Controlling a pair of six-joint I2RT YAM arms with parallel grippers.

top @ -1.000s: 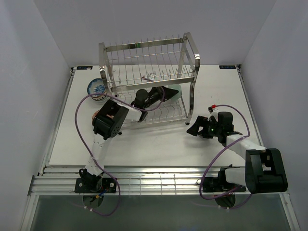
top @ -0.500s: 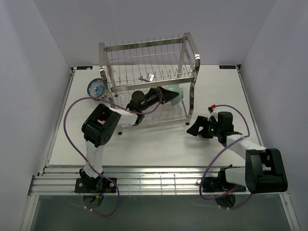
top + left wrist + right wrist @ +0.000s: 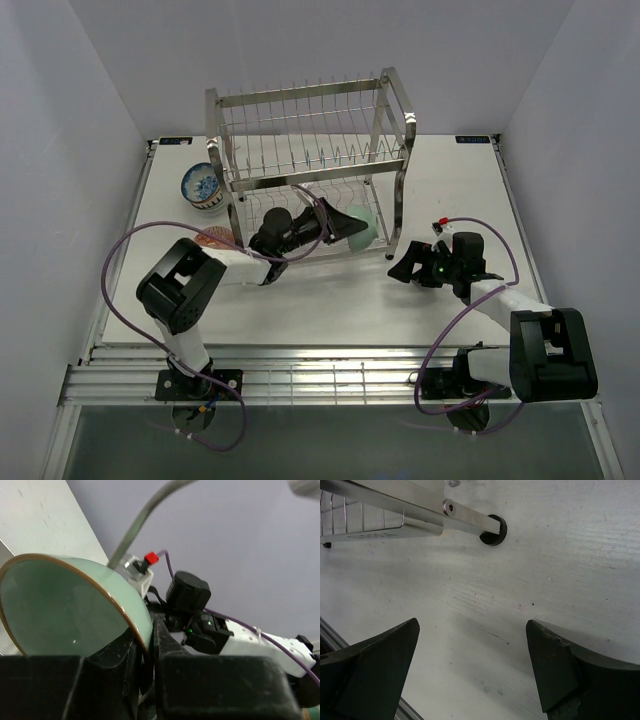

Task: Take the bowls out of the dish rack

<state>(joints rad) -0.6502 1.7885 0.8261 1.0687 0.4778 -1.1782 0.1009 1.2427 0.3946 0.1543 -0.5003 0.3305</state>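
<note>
"Left gripper [image 3: 343, 222]?"

"Clamped on the rim of the mint green bowl [image 3: 60, 610], 1 finger inside, 1 outside. Within the last second it has drawn the bowl back from the lower tier of the dish rack [image 3: 310, 130]. The bowl now hangs at the front edge, seemingly clear of the wires."

"Right gripper [image 3: 402, 268]?"

"Jaws apart, idle over the table [image 3: 330, 300]."

"Finding?"

"Extraction nearly complete; set-down outstanding."

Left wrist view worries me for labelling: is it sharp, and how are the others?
Left wrist: mint bowl sharp, dish rack above it blurred. Right wrist: table grain crisp, open right gripper nearly black. Top external: steel glints, no blur.
</note>
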